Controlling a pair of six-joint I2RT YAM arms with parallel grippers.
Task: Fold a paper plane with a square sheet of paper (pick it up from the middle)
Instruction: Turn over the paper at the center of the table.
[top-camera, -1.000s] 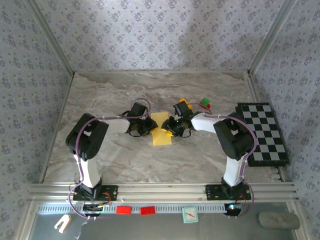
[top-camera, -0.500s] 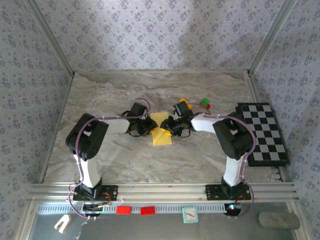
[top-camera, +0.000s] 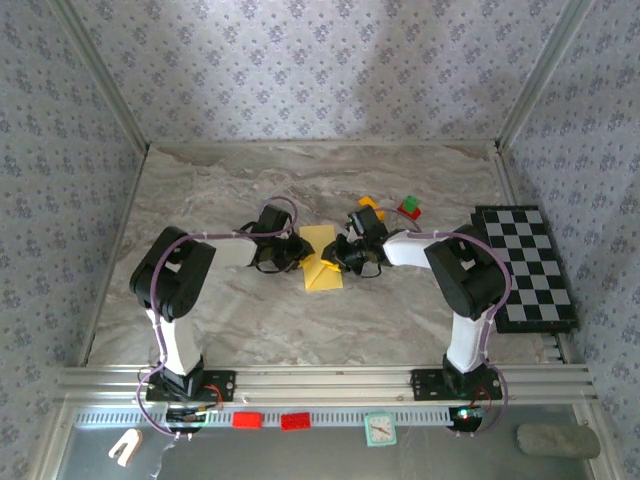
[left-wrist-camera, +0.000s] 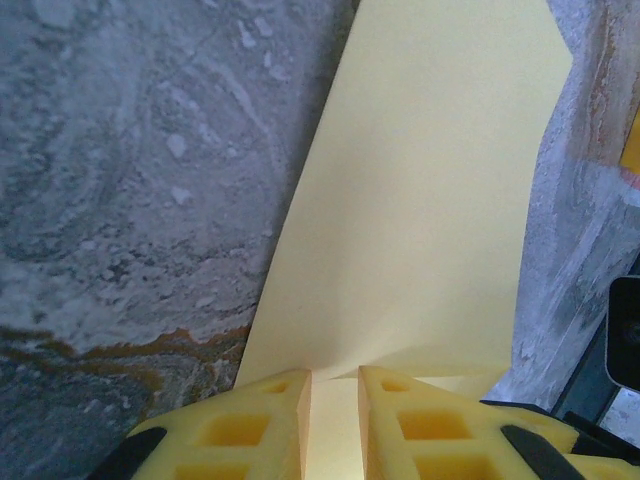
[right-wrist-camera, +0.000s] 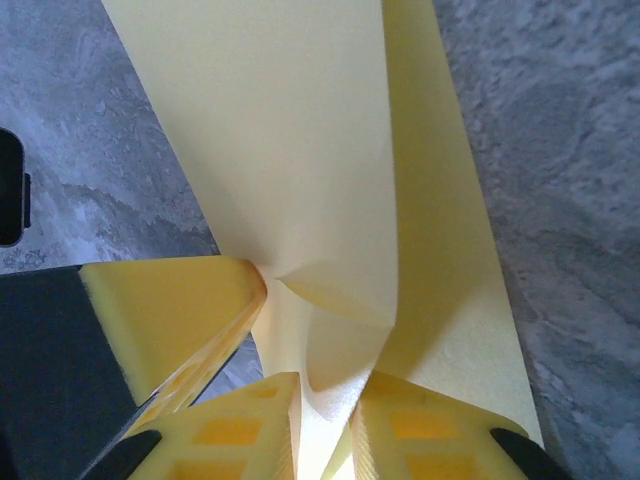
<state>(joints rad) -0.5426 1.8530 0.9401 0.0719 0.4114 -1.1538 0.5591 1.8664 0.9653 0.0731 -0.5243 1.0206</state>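
Your left gripper (left-wrist-camera: 333, 385) is clamped on the left edge of the sheet (left-wrist-camera: 420, 200). Your right gripper (right-wrist-camera: 325, 400) pinches its right side, the paper buckled in the jaws.

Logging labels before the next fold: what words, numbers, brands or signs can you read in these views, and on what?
No text here can be read.
Yellow sheet of paper: plain, no print.
Checkered board: black and white squares, no lettering visible.
Two red tags at the near edge: too small to read.
Small clock face beside them: too blurred to read.
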